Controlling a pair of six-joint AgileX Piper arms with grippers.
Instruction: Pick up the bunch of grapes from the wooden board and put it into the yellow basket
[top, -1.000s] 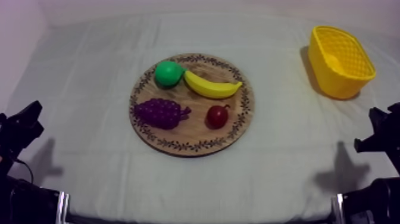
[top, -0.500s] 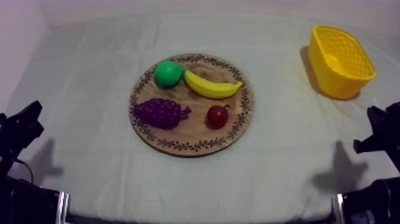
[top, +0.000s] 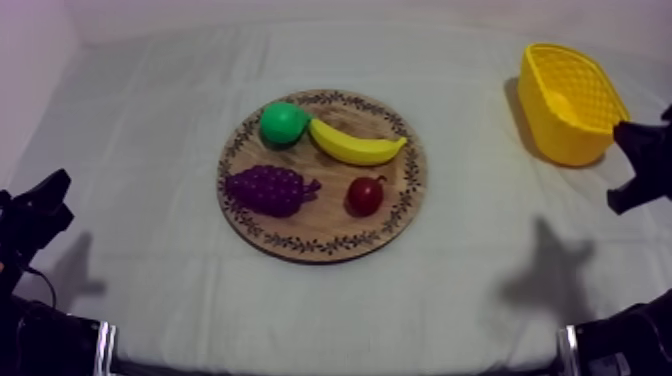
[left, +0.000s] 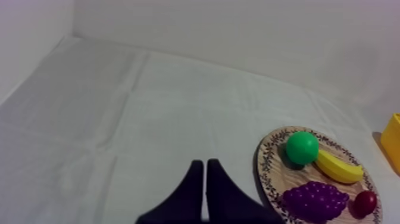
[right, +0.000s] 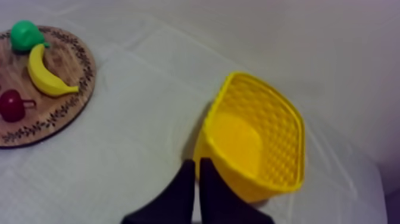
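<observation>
The grapes (top: 268, 190) lie on the board (top: 330, 232), on the half toward my left arm, just in front of the pear (top: 284, 123). Their long axis runs side to side across the board. The narrow stem end points at the small red fruit (top: 365, 195), and the broad end faces the board's left rim. The left gripper (left: 205, 163), fingers pressed together on nothing, sits off that left rim and is probably the nearer one. The right gripper (right: 197, 162), likewise closed and empty, hangs well beyond the board's right rim, just beside the basket (top: 570, 135).
</observation>
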